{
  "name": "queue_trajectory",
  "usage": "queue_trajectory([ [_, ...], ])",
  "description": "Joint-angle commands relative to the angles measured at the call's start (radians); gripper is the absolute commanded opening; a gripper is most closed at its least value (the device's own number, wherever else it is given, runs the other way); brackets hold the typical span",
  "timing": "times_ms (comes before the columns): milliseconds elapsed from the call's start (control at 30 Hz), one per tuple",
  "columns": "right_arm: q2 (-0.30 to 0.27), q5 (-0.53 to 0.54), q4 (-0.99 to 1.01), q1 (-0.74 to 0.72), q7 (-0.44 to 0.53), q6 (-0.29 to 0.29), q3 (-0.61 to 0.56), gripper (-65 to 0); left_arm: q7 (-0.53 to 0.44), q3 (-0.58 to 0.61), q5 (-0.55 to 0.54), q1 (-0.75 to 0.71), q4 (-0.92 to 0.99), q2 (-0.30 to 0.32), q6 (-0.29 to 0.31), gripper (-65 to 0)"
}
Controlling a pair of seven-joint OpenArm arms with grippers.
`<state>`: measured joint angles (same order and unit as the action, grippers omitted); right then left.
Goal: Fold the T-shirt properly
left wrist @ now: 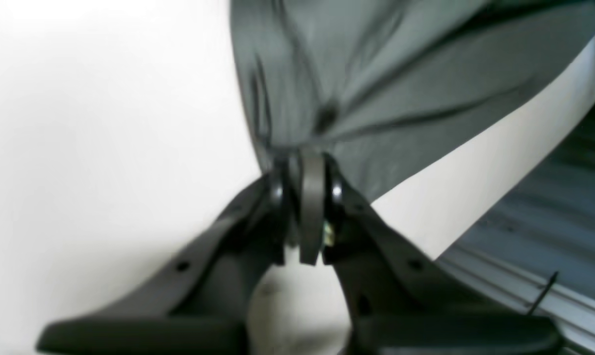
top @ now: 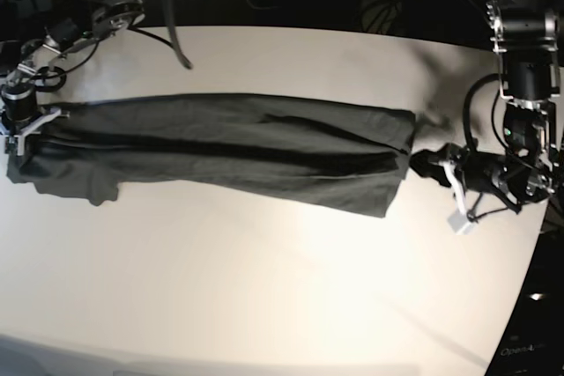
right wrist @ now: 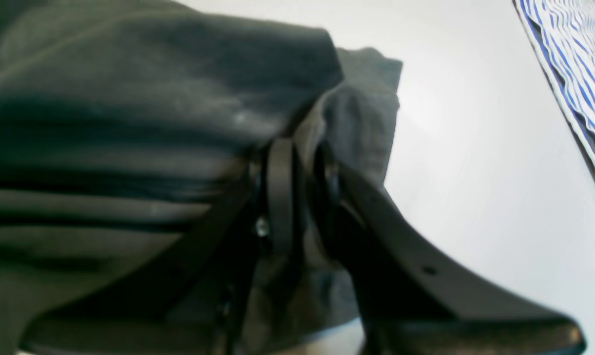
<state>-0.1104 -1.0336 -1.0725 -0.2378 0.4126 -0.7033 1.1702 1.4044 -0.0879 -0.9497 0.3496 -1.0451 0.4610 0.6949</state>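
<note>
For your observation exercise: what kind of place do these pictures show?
Probably a robotics lab or test bench: a bare white table, cables at its far edge, and a T-shirt stretched between two arms.

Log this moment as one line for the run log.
left gripper: shut on T-shirt | right gripper: shut on T-shirt | shirt stretched lengthwise across table
</note>
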Motion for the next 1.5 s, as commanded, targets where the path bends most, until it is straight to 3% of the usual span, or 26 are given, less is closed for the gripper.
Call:
queue_trajectory([
  [0, -0.013, 0.017, -0.016, -0.015, 0.027, 0.005, -0.002, -58.0, -0.008, -0.008, -0.039, 0.035, -0.027, 0.038, 0.003, -60.9],
  [167, -0.012, 0.017, -0.016, -0.018, 0.029, 0.005, -0.002, -58.0, -0.008, -0.013, -0.183, 0.108, -0.014, 0.127, 0.003, -60.9],
  [267, -0.012, 0.017, -0.016, -0.018, 0.029, 0.005, -0.002, -58.2, -0.008, -0.048, -0.248, 0.122, -0.013, 0.120, 0.003, -60.9],
  [367, -0.010, 0.017, -0.015, -0.019, 0.029, 0.005, -0.002, -58.2, -0.008, -0.048, -0.236, 0.128, -0.013, 0.060, 0.003, -60.9],
  [533, -0.010, 0.017, -0.015, -0.016, 0.029, 0.005, -0.002, -58.2, -0.008, -0.052, -0.070, 0.130, -0.013, -0.094, 0.003, -60.9],
  [667, -0.010, 0.017, -0.015, -0.016, 0.029, 0.005, -0.002, -58.2, -0.008, -0.052, 0.074, 0.145, -0.014, -0.153, 0.003, -60.9],
  [867, -0.010, 0.017, -0.015, -0.015, 0.029, 0.005, -0.002, -58.2, -0.008, -0.056, 0.240, 0.151, -0.016, -0.199, 0.003, -60.9],
  [1100, -0.010, 0.017, -0.016, -0.013, 0.029, 0.005, -0.002, -58.2, -0.023, -0.046, 0.324, 0.125, -0.014, -0.236, 0.003, -60.9],
  [1467, -0.012, 0.017, -0.016, -0.015, 0.029, 0.005, -0.002, -58.2, -0.090, -0.046, 0.513, 0.092, -0.013, -0.241, 0.003, -60.9],
])
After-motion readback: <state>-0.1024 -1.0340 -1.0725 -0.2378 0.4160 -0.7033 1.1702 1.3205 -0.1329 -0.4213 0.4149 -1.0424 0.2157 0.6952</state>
